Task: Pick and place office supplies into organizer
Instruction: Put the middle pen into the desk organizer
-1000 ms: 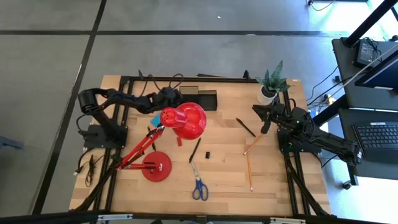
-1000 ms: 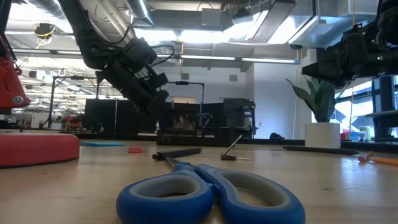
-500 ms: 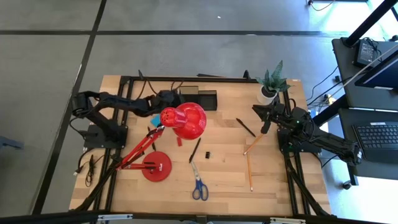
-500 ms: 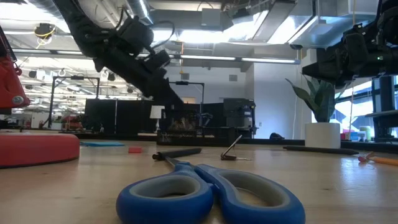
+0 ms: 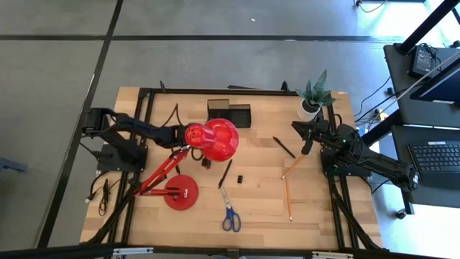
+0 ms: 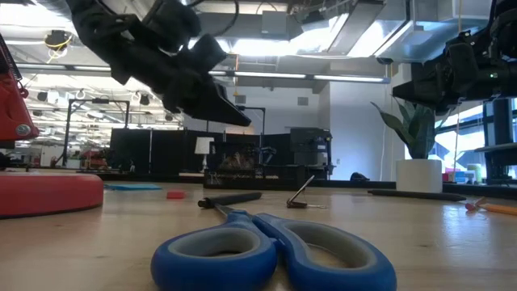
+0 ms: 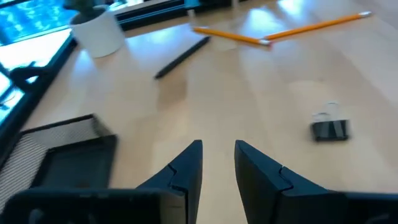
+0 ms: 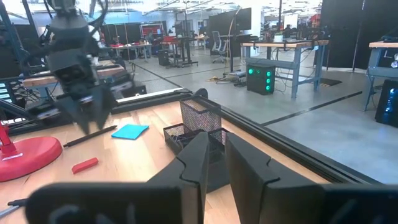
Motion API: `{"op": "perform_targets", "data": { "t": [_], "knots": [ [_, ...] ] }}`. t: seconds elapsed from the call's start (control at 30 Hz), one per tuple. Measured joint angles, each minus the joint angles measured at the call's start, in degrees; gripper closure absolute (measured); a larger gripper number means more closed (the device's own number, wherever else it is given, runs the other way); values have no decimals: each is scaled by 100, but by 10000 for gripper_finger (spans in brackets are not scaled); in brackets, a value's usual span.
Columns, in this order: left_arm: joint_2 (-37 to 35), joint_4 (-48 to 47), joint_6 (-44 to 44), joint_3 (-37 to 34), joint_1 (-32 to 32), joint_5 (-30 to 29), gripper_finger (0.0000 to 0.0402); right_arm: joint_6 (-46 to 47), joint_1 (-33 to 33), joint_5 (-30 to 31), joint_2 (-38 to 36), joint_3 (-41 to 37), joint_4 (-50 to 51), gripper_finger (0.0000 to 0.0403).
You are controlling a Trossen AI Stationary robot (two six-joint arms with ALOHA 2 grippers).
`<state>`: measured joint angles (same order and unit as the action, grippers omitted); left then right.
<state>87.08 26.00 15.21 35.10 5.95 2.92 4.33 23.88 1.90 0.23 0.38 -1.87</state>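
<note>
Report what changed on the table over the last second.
The left pincer drew back from the organizer toward the lamp, empty, jaws slightly apart. The right pincer, scissors, pencils and pens stayed as they were.

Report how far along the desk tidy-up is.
Nothing shows as placed in the black mesh organizer. Nothing is in hand: the left gripper hovers empty, fingers apart. The blue-handled scissors, wooden pencils, black pens and small black clip lie on the table.
</note>
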Motion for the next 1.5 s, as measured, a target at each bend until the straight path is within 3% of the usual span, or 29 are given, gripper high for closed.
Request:
{"op": "perform_targets", "data": {
  "t": [0.23,0.53,0.8,1.1,1.33,1.5],
  "knots": [
    [160,27,-465,6,-407,-7,322,6,0,-1,0,0,2,344],
    [1035,1172,-693,12,-557,8,323,10,0,-1,0,0,7,344],
    [1479,1156,-1084,571,-548,337,319,10,0,-1,0,0,3,344],
    [1818,1108,-543,883,-619,241,287,-1,0,-1,0,0,0,344],
    [1786,1074,-1020,1034,-697,233,265,6,0,-1,0,0,1,344],
    [1786,892,-426,1102,-913,96,260,8,0,-1,0,0,2,344]
  ]
}}
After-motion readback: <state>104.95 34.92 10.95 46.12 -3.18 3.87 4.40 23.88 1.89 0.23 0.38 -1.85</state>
